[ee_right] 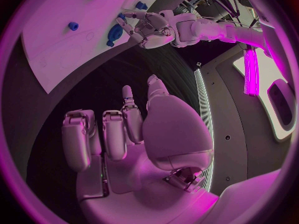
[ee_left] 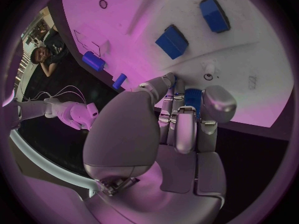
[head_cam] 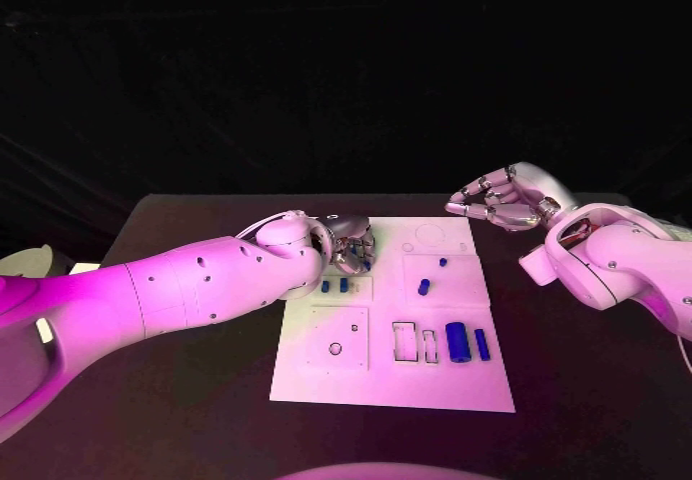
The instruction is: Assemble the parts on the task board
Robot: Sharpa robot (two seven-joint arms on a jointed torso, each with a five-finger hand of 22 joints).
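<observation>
Task board [head_cam: 397, 385], white, at mid-tabletop [head_cam: 173, 400], with blue parts [head_cam: 457, 341] mostly loose on it, so assembly appears barely begun. Left robot hand [head_cam: 346, 243] pinches one blue part [ee_left: 193, 98] above the board's far left corner; right robot hand [head_cam: 500, 200], fingers curled on nothing, hovers beyond its far right corner

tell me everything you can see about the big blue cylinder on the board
The large blue cylinder is a smooth, solid-looking deep blue piece, likely plastic. It lies on its side on the white task board, in the near right part, lengthwise toward the robot. A thinner blue bar lies just beside it, and two outlined rectangular slots are on its other side. Neither hand touches it.
</observation>
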